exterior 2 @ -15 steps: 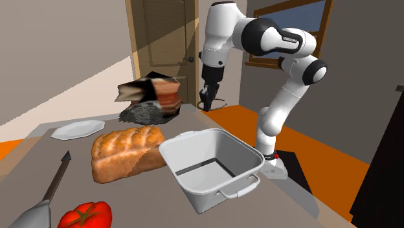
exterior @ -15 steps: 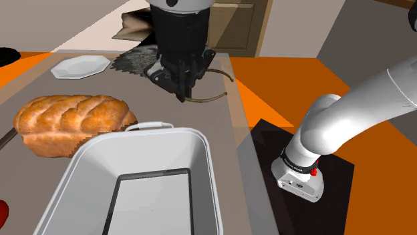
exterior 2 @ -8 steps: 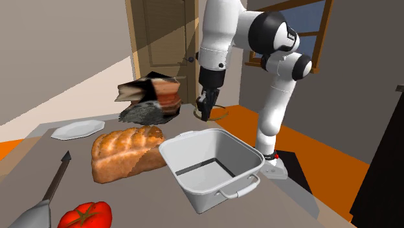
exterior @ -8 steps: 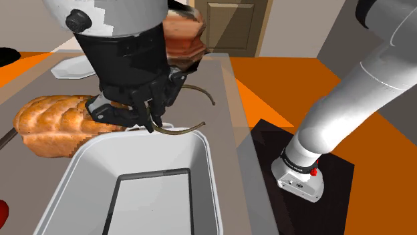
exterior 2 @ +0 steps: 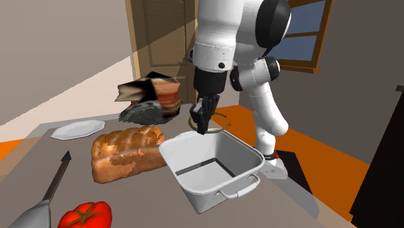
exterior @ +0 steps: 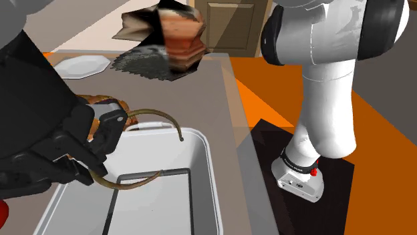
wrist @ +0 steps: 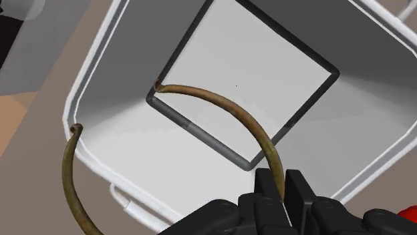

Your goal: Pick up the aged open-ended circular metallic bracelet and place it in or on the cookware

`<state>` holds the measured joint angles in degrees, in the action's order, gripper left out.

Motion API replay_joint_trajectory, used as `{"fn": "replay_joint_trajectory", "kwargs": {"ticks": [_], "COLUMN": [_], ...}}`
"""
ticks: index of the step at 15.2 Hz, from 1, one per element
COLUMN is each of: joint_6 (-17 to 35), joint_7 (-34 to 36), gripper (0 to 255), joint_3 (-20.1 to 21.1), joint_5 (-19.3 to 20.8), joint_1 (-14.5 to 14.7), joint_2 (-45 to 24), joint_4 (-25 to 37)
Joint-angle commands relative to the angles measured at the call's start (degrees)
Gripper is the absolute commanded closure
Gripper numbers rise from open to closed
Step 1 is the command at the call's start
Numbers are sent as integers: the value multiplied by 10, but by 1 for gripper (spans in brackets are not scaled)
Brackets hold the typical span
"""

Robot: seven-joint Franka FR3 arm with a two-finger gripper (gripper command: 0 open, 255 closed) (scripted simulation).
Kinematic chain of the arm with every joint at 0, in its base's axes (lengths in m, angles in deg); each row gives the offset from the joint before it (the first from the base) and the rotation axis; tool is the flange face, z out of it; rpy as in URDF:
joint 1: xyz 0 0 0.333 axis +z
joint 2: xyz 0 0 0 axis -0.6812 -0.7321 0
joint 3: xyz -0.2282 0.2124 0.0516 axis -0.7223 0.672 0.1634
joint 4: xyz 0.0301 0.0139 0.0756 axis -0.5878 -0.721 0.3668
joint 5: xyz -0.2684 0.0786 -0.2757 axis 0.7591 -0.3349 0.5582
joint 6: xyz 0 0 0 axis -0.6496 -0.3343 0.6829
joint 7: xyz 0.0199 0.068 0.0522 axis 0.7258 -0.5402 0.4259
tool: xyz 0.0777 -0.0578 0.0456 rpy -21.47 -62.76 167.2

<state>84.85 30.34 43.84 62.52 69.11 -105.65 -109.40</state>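
Observation:
The bracelet is a thin brownish open ring, also plain as the bracelet in the wrist view and small as the bracelet in the second exterior view. My gripper is shut on its band. The gripper hangs over the far-left part of the white rectangular pan, and the ring juts out over the pan's hollow. In the second exterior view the gripper sits just above the far rim of the pan. The pan holds nothing inside.
A bread loaf lies beside the pan. A white plate, a torn brown bag, a knife and a tomato share the grey table. The arm's base stands on a black stand beyond the table edge.
The arm has carried the bracelet from over the far end of the table, past the loaf, to above the pan, coming closer to the shoulder camera and lower.

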Motion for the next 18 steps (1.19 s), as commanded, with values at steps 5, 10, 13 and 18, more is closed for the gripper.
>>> {"fn": "replay_joint_trajectory", "kwargs": {"ticks": [5, 10, 13, 18], "joint_6": [-2, 29, 110, 276], "joint_7": [25, 32, 7, -78], "gripper": [255, 255, 0, 0], "joint_3": [-27, -17, 23, 105], "joint_5": [43, 31, -13, -82], "joint_1": [75, 45, -51, -225], "joint_2": [-53, -43, -9, 32], "joint_4": [40, -7, -114, -300]}}
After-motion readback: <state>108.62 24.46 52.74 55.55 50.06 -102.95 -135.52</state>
